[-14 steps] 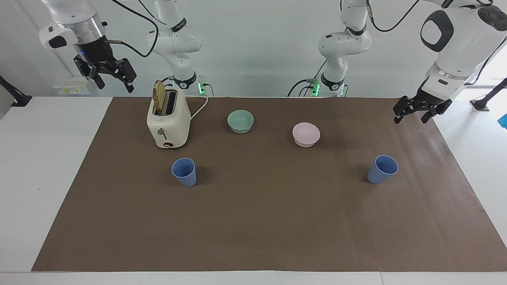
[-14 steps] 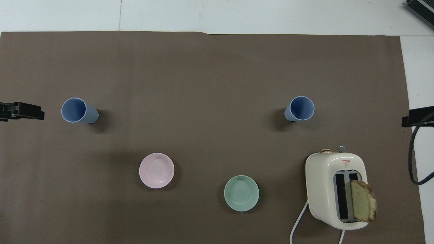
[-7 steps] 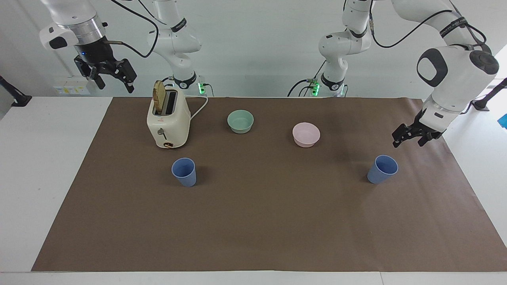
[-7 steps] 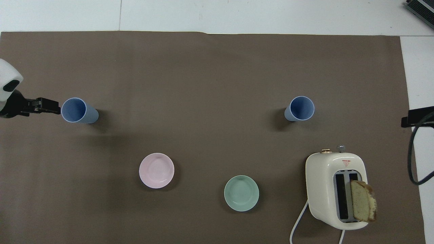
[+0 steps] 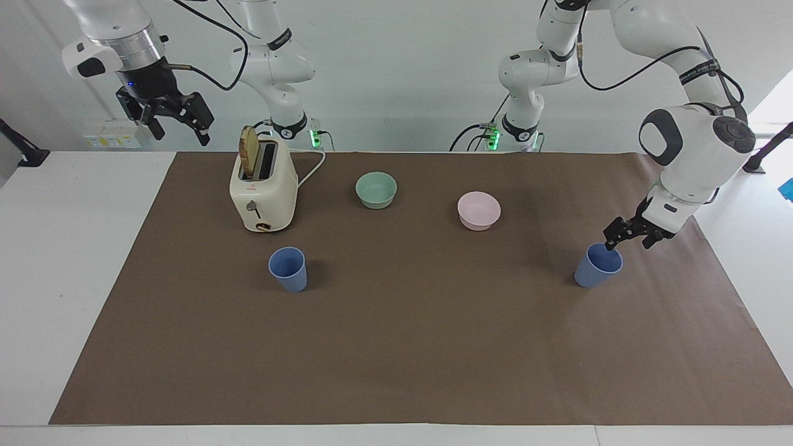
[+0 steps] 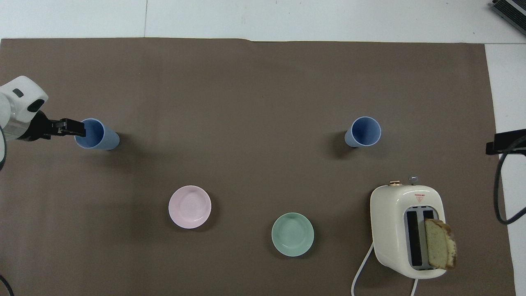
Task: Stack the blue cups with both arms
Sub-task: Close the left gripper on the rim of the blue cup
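From the facing camera, my left gripper [image 5: 630,234] hangs at the rim of the blue cup at my left arm's end [image 5: 598,265], one fingertip dipping at the lip nearest the robots, the other outside the wall; the jaws stand open and the cup rests upright on the brown mat [image 5: 396,347]. My right gripper [image 5: 166,116] waits high in the air past the mat's edge on the right arm's end, above toaster height, its jaws spread open too. The second blue cup [image 5: 288,269] stands just farther from the robots than the toaster [image 5: 263,192], which holds a slice of bread [image 5: 248,150]. The green bowl [image 5: 376,189] sits beside the toaster, toward my left arm's end, and the pink bowl [image 5: 479,210] further that way.

From overhead, my left gripper [image 6: 68,127] shows as a dark finger crossing the cup's [image 6: 94,134] rim, its height unreadable here. My right gripper [image 6: 505,142] is only a black block at the frame's edge; this view cannot show its fingers. The cup mouths [image 6: 363,131] look empty, which the facing camera shows less plainly.
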Motion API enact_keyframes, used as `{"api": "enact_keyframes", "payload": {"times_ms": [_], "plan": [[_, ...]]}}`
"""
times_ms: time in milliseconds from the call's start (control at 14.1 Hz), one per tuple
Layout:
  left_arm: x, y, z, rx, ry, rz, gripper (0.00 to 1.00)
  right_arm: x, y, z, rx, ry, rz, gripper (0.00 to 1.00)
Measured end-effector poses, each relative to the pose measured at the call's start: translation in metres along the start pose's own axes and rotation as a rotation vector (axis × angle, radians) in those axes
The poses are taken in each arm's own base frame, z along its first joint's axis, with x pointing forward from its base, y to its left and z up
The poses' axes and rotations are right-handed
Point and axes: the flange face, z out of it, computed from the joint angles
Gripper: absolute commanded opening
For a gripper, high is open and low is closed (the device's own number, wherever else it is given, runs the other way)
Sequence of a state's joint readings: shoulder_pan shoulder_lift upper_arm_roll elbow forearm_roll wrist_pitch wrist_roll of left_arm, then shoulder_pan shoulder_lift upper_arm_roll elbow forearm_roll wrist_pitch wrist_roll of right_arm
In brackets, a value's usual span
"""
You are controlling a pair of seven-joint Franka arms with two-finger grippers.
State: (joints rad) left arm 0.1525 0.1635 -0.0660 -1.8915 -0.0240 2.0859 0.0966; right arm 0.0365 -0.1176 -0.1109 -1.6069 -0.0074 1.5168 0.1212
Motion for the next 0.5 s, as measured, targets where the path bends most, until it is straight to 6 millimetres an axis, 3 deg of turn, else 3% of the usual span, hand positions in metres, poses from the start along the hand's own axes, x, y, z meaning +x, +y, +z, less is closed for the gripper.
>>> {"api": "enact_keyframes", "payload": {"times_ms": [496], "plan": [[0.011, -0.002, 0.030, -0.002, 0.014, -0.002, 1.00, 0.000, 0.000, 0.000, 0.000, 0.000, 0.000, 1.00]]}}
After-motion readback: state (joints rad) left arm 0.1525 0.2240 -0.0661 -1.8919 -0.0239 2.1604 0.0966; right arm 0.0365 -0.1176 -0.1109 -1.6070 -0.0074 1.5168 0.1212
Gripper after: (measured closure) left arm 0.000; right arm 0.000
